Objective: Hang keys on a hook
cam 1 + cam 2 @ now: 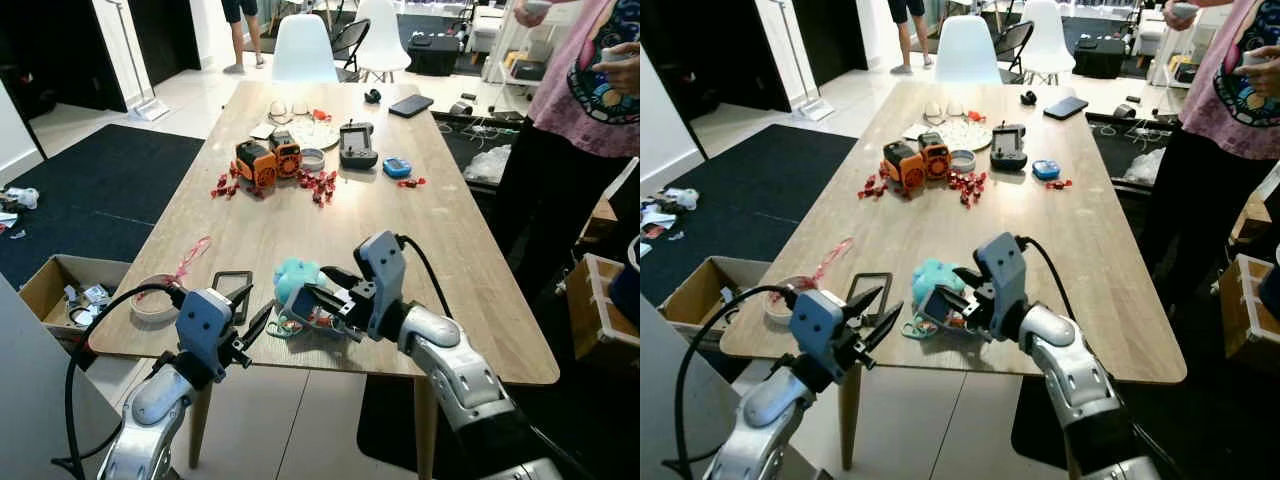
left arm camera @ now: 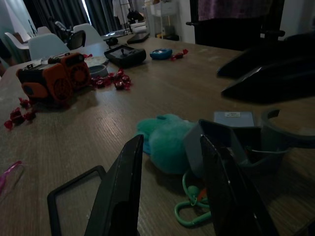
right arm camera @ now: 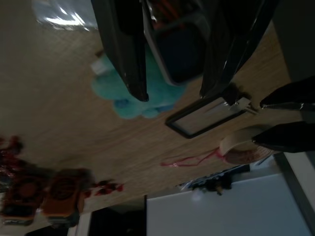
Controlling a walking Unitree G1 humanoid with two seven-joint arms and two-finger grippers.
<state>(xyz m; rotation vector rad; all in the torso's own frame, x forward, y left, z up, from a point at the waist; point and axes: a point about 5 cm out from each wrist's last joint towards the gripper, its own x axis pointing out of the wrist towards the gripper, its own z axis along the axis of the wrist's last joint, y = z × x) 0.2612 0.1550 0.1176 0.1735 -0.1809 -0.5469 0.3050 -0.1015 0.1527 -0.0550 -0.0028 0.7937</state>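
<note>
My right gripper (image 1: 322, 306) reaches left across the near table edge, fingers spread around one grey keyholder box (image 1: 306, 303) with its fluffy teal keychain (image 1: 294, 273). My left gripper (image 1: 252, 322) hovers nearby, fingers apart, beside one black rectangular frame (image 1: 231, 283).

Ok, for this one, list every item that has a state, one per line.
Left end effector: open, hovering at the table's near edge.
Right end effector: open, straddling the grey holder.
Grey holder: lying on the table.
Teal plush: resting against the holder.
Green carabiner: flat on the table.
Tape roll: lying flat.
</note>
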